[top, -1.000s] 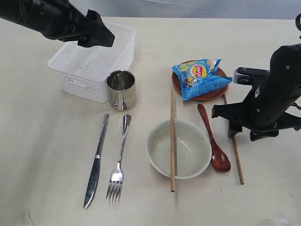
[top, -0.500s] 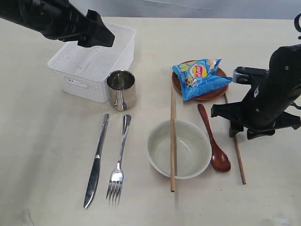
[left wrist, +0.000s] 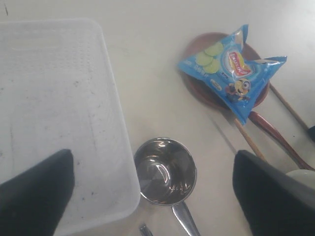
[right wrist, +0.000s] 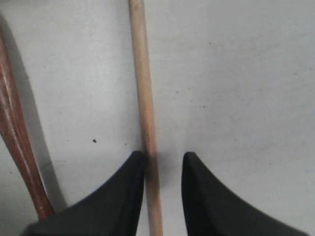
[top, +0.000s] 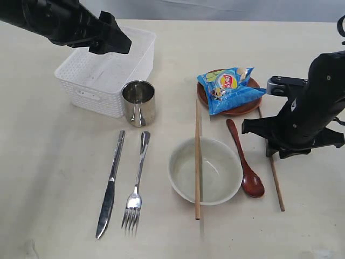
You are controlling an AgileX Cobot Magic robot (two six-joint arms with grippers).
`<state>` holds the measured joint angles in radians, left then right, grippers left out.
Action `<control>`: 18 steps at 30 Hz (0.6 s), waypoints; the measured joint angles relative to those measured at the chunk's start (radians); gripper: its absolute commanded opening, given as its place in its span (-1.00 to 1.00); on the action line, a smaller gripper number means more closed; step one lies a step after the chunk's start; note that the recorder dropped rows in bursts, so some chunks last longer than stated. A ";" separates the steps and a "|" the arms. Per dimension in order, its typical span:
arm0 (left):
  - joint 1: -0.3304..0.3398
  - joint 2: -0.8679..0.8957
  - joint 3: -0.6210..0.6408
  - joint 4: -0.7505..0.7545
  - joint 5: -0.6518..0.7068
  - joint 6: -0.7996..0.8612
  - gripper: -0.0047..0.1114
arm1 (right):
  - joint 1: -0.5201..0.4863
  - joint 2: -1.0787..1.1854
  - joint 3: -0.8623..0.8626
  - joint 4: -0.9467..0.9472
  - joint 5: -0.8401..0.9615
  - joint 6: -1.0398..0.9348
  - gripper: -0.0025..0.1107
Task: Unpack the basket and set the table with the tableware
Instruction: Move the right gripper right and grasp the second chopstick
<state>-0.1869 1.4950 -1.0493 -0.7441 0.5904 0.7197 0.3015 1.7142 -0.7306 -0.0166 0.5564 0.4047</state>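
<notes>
My right gripper point(right wrist: 163, 155) is down on the table point(right wrist: 236, 73), jaws a little apart around one chopstick point(right wrist: 140, 73), ready to pinch it. My left gripper point(left wrist: 150, 160) hangs wide open over the basket's point(left wrist: 49, 98) edge.

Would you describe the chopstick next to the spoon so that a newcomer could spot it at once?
Find the cream bowl on the table; the dark red spoon lies just right of it. Right of the spoon lies the chopstick, flat on the table and straddled by the open right tool. The other chopstick rests across the bowl instead.
</notes>
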 measured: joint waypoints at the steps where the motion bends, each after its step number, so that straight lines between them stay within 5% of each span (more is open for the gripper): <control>1: 0.000 0.000 0.000 0.000 0.000 0.000 0.48 | 0.000 0.000 0.000 0.000 0.000 0.000 -0.49; 18: 0.000 0.000 0.000 0.000 0.000 0.000 0.48 | 0.000 0.000 0.000 0.017 0.024 -0.010 -0.49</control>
<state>-0.1869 1.4950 -1.0493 -0.7441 0.5904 0.7197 0.3015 1.7142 -0.7306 0.0000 0.5800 0.3948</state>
